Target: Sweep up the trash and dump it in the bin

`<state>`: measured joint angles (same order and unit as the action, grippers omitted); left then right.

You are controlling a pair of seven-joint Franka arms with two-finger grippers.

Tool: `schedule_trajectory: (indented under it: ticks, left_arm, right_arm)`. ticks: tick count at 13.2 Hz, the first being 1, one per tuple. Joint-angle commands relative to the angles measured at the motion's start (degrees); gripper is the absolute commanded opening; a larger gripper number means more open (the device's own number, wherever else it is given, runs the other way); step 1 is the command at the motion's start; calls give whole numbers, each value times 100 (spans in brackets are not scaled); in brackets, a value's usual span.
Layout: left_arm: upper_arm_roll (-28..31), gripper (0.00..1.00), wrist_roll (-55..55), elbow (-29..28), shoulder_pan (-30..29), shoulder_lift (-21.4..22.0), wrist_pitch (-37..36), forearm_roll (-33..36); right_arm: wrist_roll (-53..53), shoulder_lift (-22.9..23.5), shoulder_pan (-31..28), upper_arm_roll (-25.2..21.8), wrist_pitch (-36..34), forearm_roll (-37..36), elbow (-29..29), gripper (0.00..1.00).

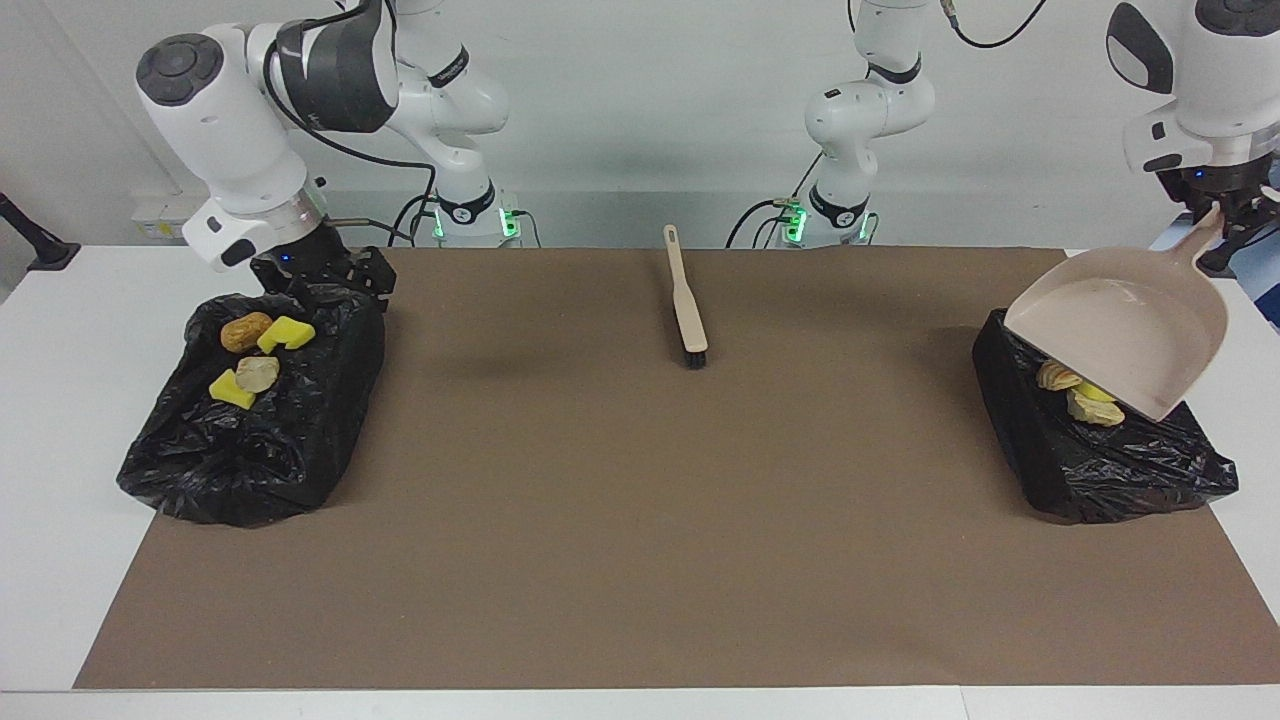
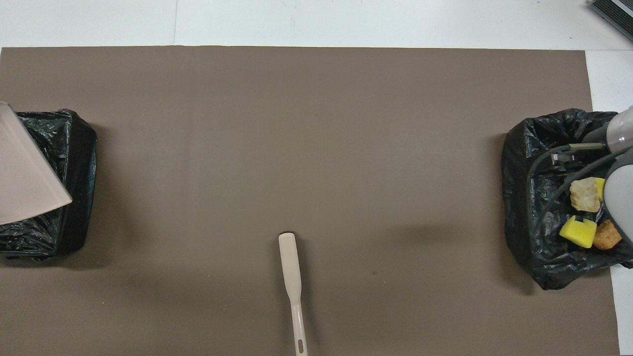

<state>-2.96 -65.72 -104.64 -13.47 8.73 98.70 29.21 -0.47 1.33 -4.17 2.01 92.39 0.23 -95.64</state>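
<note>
Sweeping looks finished: the slim, stiff beige brush (image 1: 688,310) lies flat on the matte brown mat (image 1: 640,520), close to the robots, and no scraps show on the mat. The left gripper (image 1: 1225,225) pinches the handle of the smooth plastic dustpan (image 1: 1130,330), tipped steeply over the crinkly black-bagged bin (image 1: 1100,470), with lumpy yellow trash (image 1: 1085,395) at its lip. Dumping seems nearly done. The right gripper (image 1: 320,275) moves over the second bin (image 1: 260,440), which holds 4 pieces (image 1: 260,345); I cannot tell its grip.
</note>
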Motion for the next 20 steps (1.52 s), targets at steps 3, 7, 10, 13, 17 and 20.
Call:
schedule_trajectory:
  ticks: [3, 7, 10, 13, 17, 20]
  left_arm:
    - [67, 0, 2442, -433, 958, -47, -61, -1230]
    - [67, 0, 5027, -549, 1924, -406, 202, -1979]
    - [67, 0, 6972, -540, 2664, -706, 877, -2426]
    - [67, 0, 7816, -514, 3225, -967, 1133, -2780]
    - [85, 0, 9558, -242, 4324, -2049, 2143, -2797]
    - [85, 0, 9981, 30, 4615, -2550, 2514, -2876]
  right_arm:
    - [82, -35, -49, 18, -758, 29, 801, 100]
    - [74, -106, -14, 71, -723, 47, 766, 100]
    - [82, -106, -23, 62, -723, 47, 766, 100]
    - [73, -106, -23, 71, -723, 47, 766, 100]
    - [65, -89, -23, 71, -478, 47, 766, 100]
    - [74, -89, -14, 71, -485, 47, 766, 100]
